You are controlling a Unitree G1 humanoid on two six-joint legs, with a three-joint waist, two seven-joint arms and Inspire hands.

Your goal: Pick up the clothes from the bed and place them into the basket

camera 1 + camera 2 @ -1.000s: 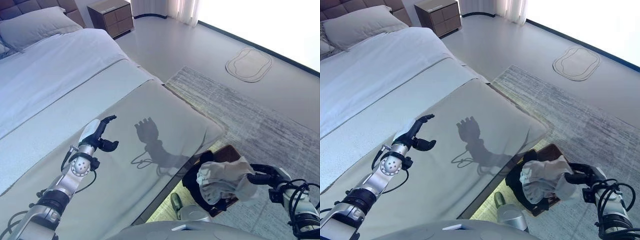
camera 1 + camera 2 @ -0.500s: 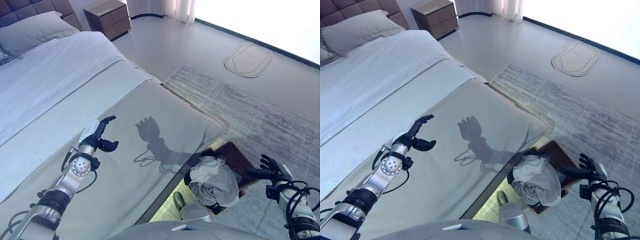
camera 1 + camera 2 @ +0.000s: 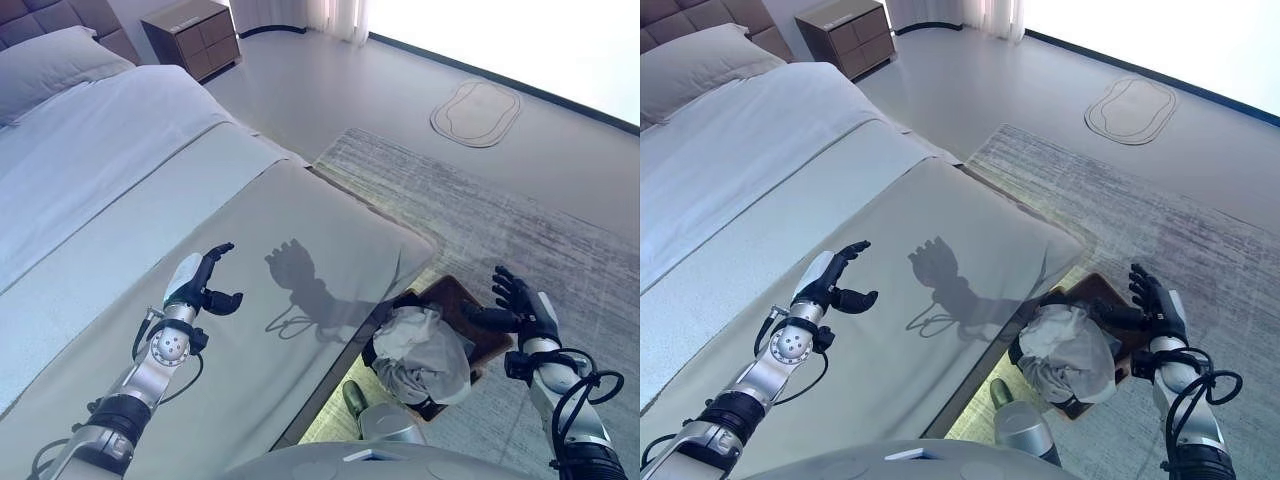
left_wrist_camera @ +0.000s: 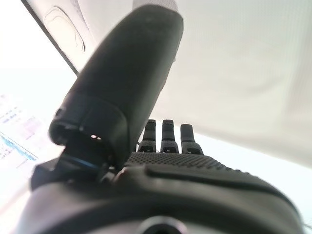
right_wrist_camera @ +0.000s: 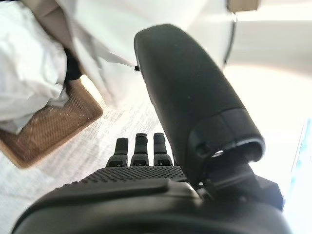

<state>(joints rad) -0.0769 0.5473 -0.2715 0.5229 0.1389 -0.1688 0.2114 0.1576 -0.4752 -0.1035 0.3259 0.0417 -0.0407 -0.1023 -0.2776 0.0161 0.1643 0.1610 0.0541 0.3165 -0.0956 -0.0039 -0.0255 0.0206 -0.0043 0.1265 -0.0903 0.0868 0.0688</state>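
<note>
- The right hand [image 3: 520, 305] is hovering at the lower right of the left eye view, its fingers [image 3: 1143, 281] spreading straight and apart and gripping nothing.
- In the right wrist view the thumb [image 5: 195, 92] is standing clear of the row of fingers, with only air between them.
- The hand is hanging just beside the far right edge of the basket [image 3: 462, 305], not touching it.
- The clothes [image 3: 425, 350], a crumpled pale grey-white bundle, are lying inside the basket and bulging above its rim; the right wrist view is showing them heaped over the woven brown wall [image 5: 53, 124].
- The basket is sitting on the floor at the lower centre-right, against the foot corner of the bed [image 3: 330, 225], partly on the grey rug [image 3: 520, 215].
- The left hand [image 3: 200, 285] is hovering over the bed cover at the lower left, its fingers relaxing open, slightly bent, thumb apart, holding nothing.
- Its shadow [image 3: 292, 268] is falling on the cover just to its right.
- A pillow [image 3: 50, 65] is resting at the upper left, with a nightstand [image 3: 192, 35] beside it at the top.
- A small oval mat [image 3: 476, 105] is lying on the floor at the upper right.
</note>
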